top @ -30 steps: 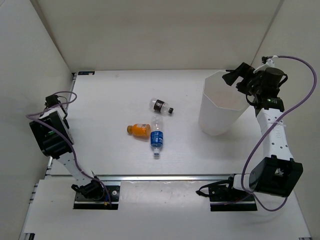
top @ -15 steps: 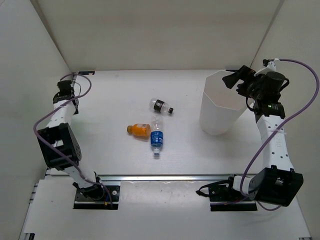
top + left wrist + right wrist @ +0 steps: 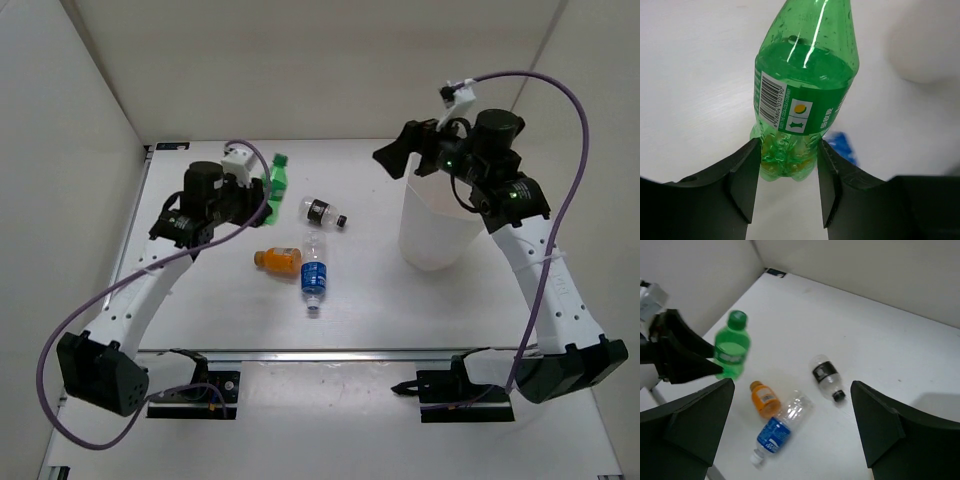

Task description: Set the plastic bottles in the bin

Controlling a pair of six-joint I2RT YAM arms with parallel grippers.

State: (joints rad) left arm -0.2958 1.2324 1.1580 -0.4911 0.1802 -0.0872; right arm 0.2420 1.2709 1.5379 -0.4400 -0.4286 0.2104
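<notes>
Three plastic bottles lie on the table (image 3: pixel 380 300): the orange bottle (image 3: pixel 279 259) touching the blue-labelled bottle (image 3: pixel 314 270), and the black-labelled bottle (image 3: pixel 322 212) just beyond them. A fourth, the green bottle (image 3: pixel 802 100), is clamped near its base between the left gripper (image 3: pixel 789 150) jaws, left of the others. The bin (image 3: pixel 440 225) stands upright at the right. The right gripper (image 3: pixel 792 385) hangs near its rim, jaws spread wide, holding nothing.

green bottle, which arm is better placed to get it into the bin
Right. The left claw is shut on the green bottle at its base, so it only has to hand it across to the right claw. The right claw is open and empty near the bin's rim.
</notes>
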